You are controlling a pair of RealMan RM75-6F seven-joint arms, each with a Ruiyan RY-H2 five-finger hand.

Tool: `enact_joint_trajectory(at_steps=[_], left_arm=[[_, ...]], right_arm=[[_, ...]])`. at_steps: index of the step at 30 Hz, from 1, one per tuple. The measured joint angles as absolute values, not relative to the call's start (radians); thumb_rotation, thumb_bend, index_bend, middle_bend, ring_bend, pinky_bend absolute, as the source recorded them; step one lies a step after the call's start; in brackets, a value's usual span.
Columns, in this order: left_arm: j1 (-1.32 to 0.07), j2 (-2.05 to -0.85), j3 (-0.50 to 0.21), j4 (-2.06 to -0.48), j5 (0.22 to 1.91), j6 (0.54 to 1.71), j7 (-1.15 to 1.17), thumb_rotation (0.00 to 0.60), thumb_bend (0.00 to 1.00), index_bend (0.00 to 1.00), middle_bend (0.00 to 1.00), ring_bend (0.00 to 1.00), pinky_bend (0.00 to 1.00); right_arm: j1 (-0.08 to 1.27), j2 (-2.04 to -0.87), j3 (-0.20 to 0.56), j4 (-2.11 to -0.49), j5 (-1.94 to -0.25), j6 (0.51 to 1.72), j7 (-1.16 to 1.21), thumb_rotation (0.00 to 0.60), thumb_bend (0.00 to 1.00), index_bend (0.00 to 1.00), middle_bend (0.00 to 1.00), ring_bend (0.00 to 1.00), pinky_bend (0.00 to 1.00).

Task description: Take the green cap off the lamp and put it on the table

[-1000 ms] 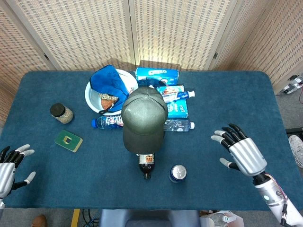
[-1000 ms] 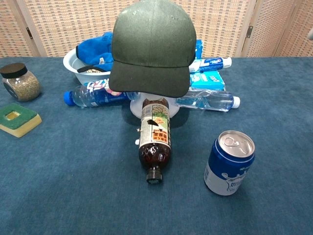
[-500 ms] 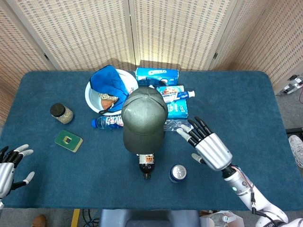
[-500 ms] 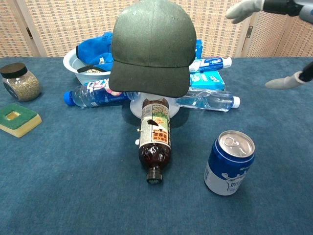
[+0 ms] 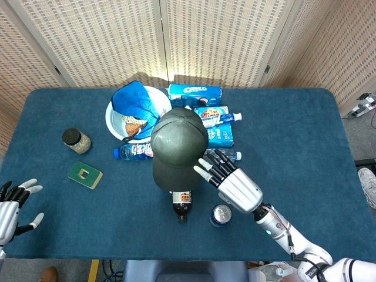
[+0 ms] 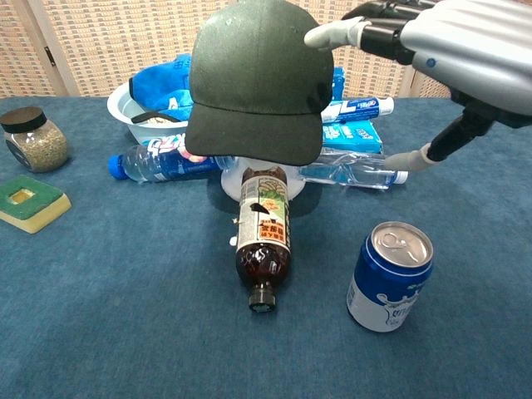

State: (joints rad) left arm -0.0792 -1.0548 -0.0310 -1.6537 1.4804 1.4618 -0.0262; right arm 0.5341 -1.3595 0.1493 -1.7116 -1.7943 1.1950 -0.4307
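The dark green cap (image 5: 178, 145) (image 6: 258, 79) sits on top of the lamp, whose white base (image 6: 229, 183) shows just under the brim. My right hand (image 5: 230, 181) (image 6: 440, 41) hovers at the cap's right side with its fingers spread and empty; the fingertips (image 6: 320, 36) reach the crown's edge, and I cannot tell whether they touch. My left hand (image 5: 10, 205) rests open at the table's front left corner, far from the cap.
A brown bottle (image 6: 263, 237) lies in front of the lamp and a blue can (image 6: 389, 276) stands at the front right. A clear bottle (image 6: 353, 173), toothpaste boxes, a cookie pack (image 5: 195, 94), a bowl (image 5: 114, 126) with blue cloth, a jar (image 5: 76, 140) and sponge (image 5: 85, 174) surround it.
My right hand has swept left from the table's right side to the cap's right flank, above the can. The cap and my left hand have not moved.
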Motion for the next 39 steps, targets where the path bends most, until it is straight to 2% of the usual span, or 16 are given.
enact_joint_trajectory(at_steps=[13,27,39], left_arm=[[-0.082,-1.048,-0.034,-1.663,1.472,1.456,-0.015,0.6,0.23,0.26,0.17,0.16,0.0],[-0.089,-1.041,-0.032,-1.665,1.466,1.437,-0.019,0.6,0.23,0.26,0.17,0.16,0.0],[-0.092,-1.039,-0.028,-1.66,1.471,1.43,-0.037,0.6,0.23,0.26,0.17,0.16,0.0]], right_arm=[[0.611,-1.488,0.151,-1.589,-1.801,1.167,-0.449,0.6,0.0,0.06,0.09,0.0,0.0],[0.667,-1.627,0.164,-1.453,-1.791,1.203,-0.419,0.6,0.0,0.06,0.09,0.0,0.0],[0.714,-1.698,0.169,-1.361,-1.789,1.232,-0.383,0.6,0.0,0.06,0.09,0.0,0.0]])
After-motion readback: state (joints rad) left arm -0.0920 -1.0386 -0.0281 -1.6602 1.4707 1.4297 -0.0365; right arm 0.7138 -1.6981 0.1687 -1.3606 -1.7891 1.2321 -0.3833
